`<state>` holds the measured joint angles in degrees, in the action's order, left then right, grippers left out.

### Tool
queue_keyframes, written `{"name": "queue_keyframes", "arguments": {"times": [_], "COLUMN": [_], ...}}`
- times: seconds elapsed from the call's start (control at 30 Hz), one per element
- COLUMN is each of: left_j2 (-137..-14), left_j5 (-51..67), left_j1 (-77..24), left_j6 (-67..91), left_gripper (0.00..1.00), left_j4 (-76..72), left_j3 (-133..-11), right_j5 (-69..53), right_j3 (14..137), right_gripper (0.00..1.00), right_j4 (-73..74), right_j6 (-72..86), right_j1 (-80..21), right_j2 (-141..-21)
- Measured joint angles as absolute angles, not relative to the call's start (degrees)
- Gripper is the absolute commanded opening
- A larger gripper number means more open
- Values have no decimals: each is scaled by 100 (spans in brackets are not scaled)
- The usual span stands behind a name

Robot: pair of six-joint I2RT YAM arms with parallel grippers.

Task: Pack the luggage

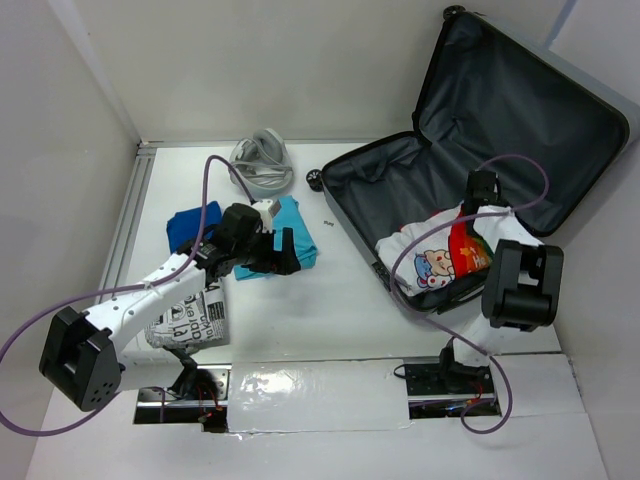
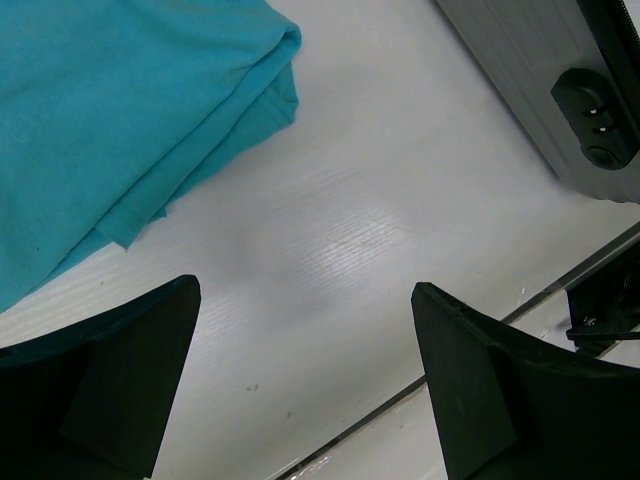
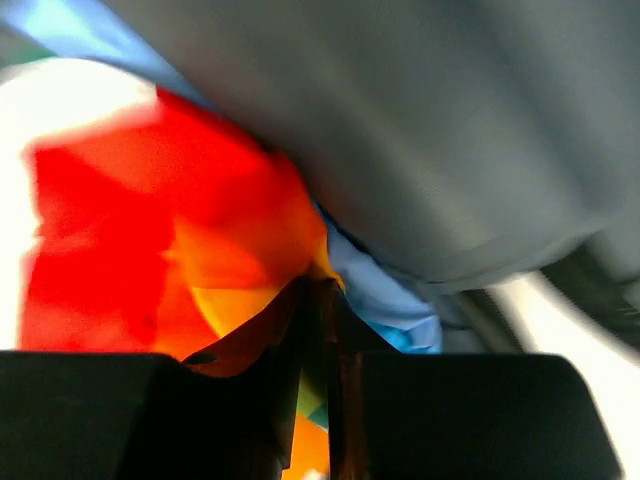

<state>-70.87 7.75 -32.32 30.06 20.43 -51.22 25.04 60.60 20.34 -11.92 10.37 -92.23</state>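
White tabletop (image 1: 340,320) carries everything. At its far right lies the luggage (image 1: 505,95), wide open: the lid leans back against the wall with its dark lining showing, and the base half lies flat with a small black wheel (image 1: 315,180) at its far left corner. In the near end of the base sits a white printed garment (image 1: 440,262) with a cartoon figure and a red-orange patch, bunched up against the rim.

On the near left, partly under the left arm, lies a newsprint-patterned bundle (image 1: 195,322). Farther back a folded teal cloth (image 1: 298,232) lies mid-table, with a dark blue cloth (image 1: 188,226) just beside it on the left. A grey coiled bundle (image 1: 262,160) rests near the far wall.

The right fingers (image 3: 120,420) are down inside the luggage, pressed nearly together on a fold of the garment's red-orange part. The left fingers (image 2: 110,390) stand spread wide and grip nothing — they hang over bare tabletop, between the teal cloth's corner and the luggage's ribbed shell.
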Motion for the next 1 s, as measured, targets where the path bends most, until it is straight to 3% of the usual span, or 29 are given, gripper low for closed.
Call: {"name": "queue_keyframes", "arguments": {"times": [0.27,0.37,0.53,0.57,0.6,0.8,1.0], "left_j2": [-7253,-7279,-7279,-7279,-7279,-7255,-7067], "left_j5": [897,952,974,969,950,819,438], "left_j1": [-3232,-3232,-3232,-3232,-3232,-3232,-3232], "left_j6": [3002,3000,3000,3000,3000,3037,3288], "left_gripper": [100,100,100,100,100,100,100], "left_j4": [1942,1938,1933,1935,1944,1990,2250], "left_j3": [-5124,-5124,-5137,-5148,-5190,-5345,-5374], "right_j5": [3345,3529,3719,3708,3662,2906,1527], "right_j3": [5588,5599,6152,6311,6506,6838,5666], "right_gripper": [24,31,56,72,100,100,97], "right_j4": [1831,1931,2714,2816,2932,3391,3743], "right_j6": [-69,64,213,244,322,834,1411], "right_j1": [1096,945,261,84,-130,-1052,-1695], "right_j2": [-9749,-9673,-9052,-8868,-8652,-7531,-6934]}}
